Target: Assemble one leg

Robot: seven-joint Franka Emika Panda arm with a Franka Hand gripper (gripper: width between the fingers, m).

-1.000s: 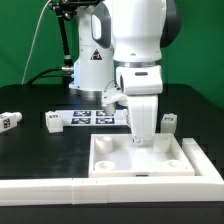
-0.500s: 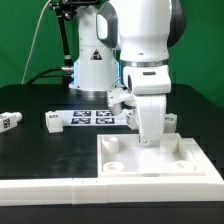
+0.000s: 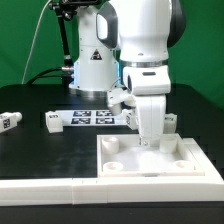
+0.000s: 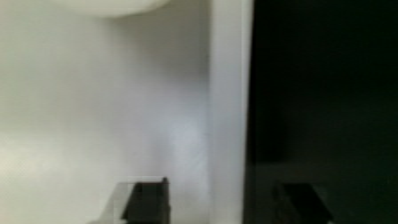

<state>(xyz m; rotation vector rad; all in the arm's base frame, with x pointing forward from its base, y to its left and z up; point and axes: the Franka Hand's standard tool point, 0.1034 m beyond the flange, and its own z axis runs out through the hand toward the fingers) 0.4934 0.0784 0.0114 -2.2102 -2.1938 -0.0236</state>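
Pausing at the tray's (image 3: 150, 167) back rim after shifting it toward the exterior view's right, opening jaws astride it (gripping nothing); leaving a leg (image 3: 10, 120) untouched

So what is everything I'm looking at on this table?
Large white square plastic tray panel with corner holes: one, white, front, toward the exterior view's right.
Small white blocky plastic leg with a tag: one, white, exterior view's far left.
Similar small white blocks: two, one at the marker board's left end, one beside the gripper.
Marker board: one, white with black tags, behind the panel.
Long rail: one, white, front edge.
Table: one, black.
Robot arm: one, white.
Gripper: one, fingertips straddling the panel's far edge.
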